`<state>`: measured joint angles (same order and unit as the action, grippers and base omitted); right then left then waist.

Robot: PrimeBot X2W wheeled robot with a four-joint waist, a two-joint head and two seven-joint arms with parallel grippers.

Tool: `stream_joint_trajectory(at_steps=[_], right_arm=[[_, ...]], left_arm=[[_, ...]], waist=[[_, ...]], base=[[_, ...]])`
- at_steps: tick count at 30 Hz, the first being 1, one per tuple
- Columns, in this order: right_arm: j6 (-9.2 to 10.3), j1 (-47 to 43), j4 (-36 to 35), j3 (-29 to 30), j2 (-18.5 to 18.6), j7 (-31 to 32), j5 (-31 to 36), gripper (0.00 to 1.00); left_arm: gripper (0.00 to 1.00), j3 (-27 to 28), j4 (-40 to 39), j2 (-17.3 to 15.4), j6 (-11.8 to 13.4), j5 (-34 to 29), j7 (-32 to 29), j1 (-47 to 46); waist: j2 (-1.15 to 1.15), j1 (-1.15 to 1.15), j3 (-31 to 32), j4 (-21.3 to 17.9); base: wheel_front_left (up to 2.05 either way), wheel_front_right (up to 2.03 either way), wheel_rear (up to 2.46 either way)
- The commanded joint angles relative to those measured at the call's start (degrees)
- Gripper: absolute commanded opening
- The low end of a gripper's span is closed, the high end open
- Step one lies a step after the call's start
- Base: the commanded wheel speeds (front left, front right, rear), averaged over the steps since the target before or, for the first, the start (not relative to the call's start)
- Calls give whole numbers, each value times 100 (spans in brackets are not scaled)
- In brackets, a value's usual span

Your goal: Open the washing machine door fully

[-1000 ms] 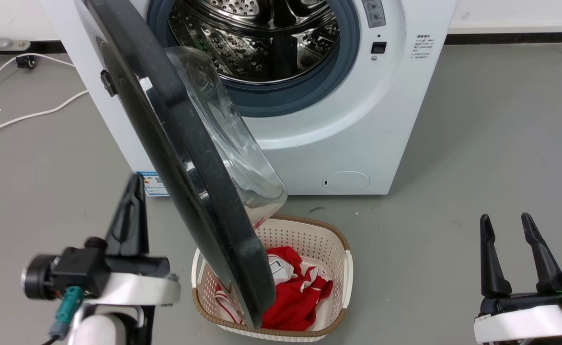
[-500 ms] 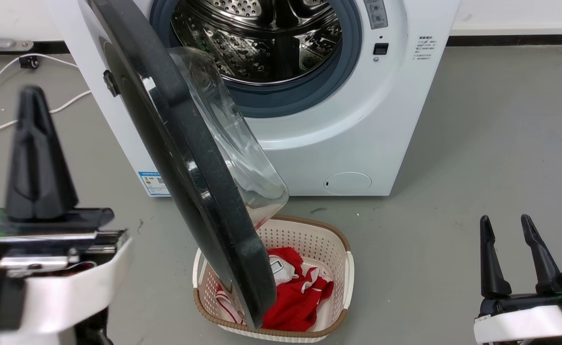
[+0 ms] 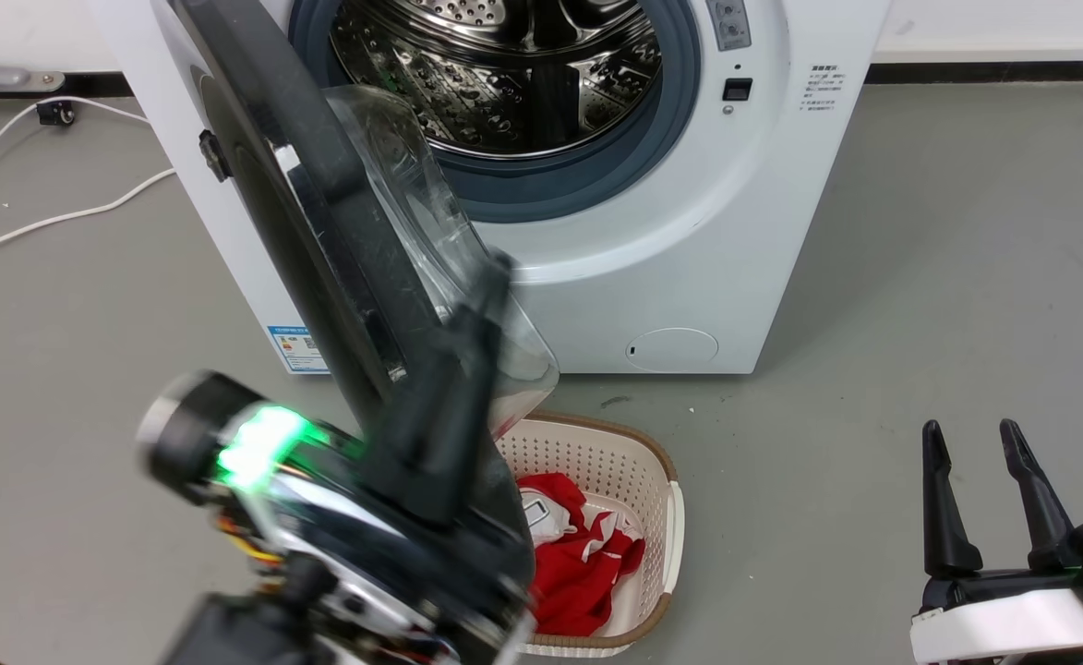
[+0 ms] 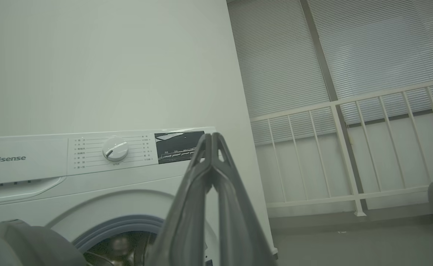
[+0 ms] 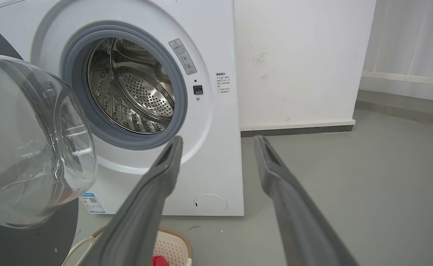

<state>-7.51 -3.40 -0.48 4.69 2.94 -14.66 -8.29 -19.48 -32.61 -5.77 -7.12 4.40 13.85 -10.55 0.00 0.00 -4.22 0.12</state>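
Already the washing machine door (image 3: 269, 231) stands swung well out from the drum (image 3: 504, 74), edge-on across the upper left of the head view, but seemingly short of fully open. The left gripper (image 3: 497, 268), jaws pressed together on nothing, is beside its glass bowl (image 3: 430, 231); contact unclear. The right gripper (image 3: 968, 432), jaws apart, sits lower right.

The left gripper (image 3: 495, 277) has two long, tapering black fingers (image 4: 190, 207) that look matt grey close up. They sit on a black wrist housing with a glowing green light (image 3: 259, 445), a round dark cap (image 3: 181, 425) with a pale rim, and thin yellow and orange wires (image 3: 244, 545). The right gripper (image 3: 968, 432) has the same slim, pointed black fingers, set in a black base above a glossy white cuff (image 3: 1003, 628).
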Motion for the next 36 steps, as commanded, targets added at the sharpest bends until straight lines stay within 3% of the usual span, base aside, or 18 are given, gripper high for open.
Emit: stream_joint_trajectory(at_steps=[1,10,15,30,36], right_arm=[[4,76,9,-3,-13,-8,-21,100],[4,94,53,-52,-12,25,-44,100],[4,130,89,-76,-13,42,-56,100],[4,160,181,-193,-12,76,-169,100],[4,141,200,-153,-12,60,-181,100]], left_arm=[[0,-271,114,-51,-18,138,-130,178],[0,-760,788,-205,15,694,-1103,957],[0,-849,1077,-251,160,857,-1674,1325],[0,-567,1880,-100,622,757,-1407,1139],[0,-561,1886,-84,695,787,-1318,1222]], waist=[[0,0,2,21],[0,0,-59,79],[0,0,-110,85],[0,0,-138,-71],[0,0,-146,-63]], base=[[0,0,0],[0,0,0],[0,0,0],[0,0,0],[0,0,0]])
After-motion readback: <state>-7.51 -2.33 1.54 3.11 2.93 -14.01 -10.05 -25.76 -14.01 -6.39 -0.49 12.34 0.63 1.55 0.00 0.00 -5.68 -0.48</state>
